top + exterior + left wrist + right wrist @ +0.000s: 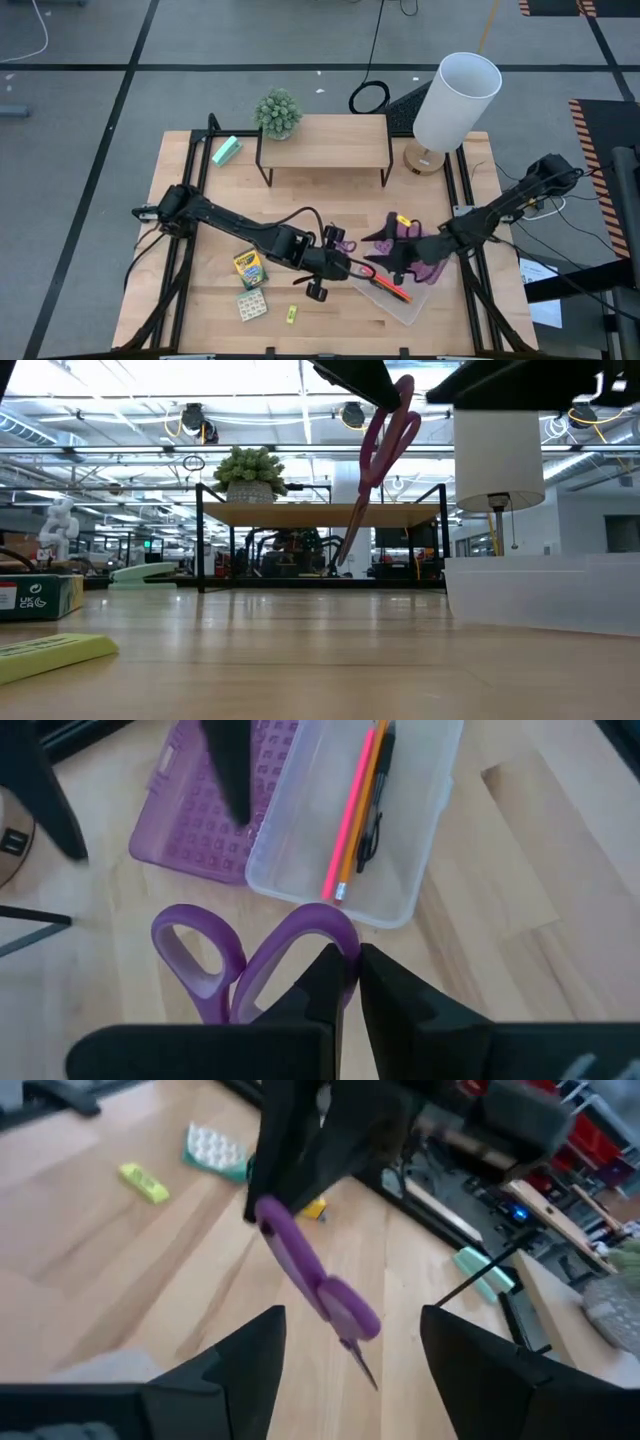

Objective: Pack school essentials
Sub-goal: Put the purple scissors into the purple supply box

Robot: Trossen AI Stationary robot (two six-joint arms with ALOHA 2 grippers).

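**Scissors up off the table, beside the open box**

My left gripper (348, 975) is clamped on one handle loop of the purple-handled scissors (250, 965) — they hang clear of the wooden table (200, 300), tips pointing down, as the low view shows them dangling in the air (385, 450). I hold them just beside the clear box (400, 850), about halfway back on the table and right of its middle. Inside that box lie the orange and pink pencils (355, 810) and the black pen (375, 795), side by side along its length. The purple lid (200, 820) lies flat, touching the box's far side.

My right gripper (350, 1350) hovers over the box and lid with fingers spread wide, gripping nothing.

Toward the front left corner rest the yellow-green crayon box (250, 268), the greenish patterned card pack (252, 305) just in front of it, and the tiny yellow piece (292, 315) near the front edge — all well apart from the box.
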